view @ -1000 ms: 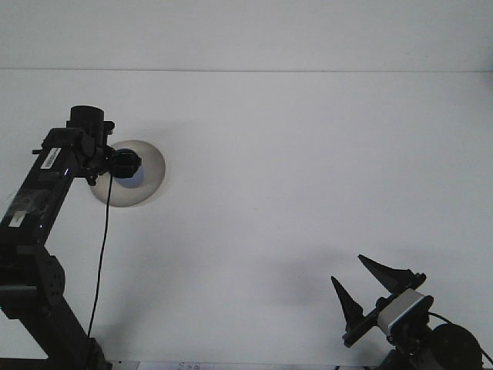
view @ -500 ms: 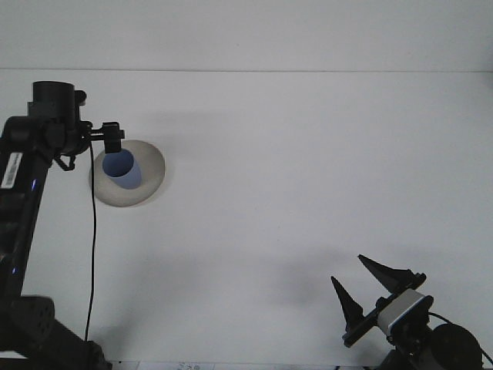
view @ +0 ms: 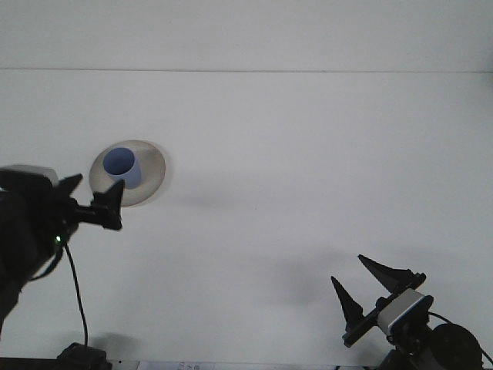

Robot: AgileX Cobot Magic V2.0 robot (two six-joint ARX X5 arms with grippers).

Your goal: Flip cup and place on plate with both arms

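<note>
Change: pulled back toward the near left since a moment ago; left claw [view: 91, 199] no longer over the plate [view: 151, 171], now raised well clear of its rim.
Cup [view: 121, 166]: blue, upright, mouth up, standing alone on the plate at far left.
Meaning for task: flip and placement look done; only retreat seems left.
Left claw: fingers apart, empty; touching nothing, well clear of the plate's rim.
Right claw [view: 371, 294]: unmoved at near right, fingers wide apart, holding and touching nothing, well away from the cup.
</note>
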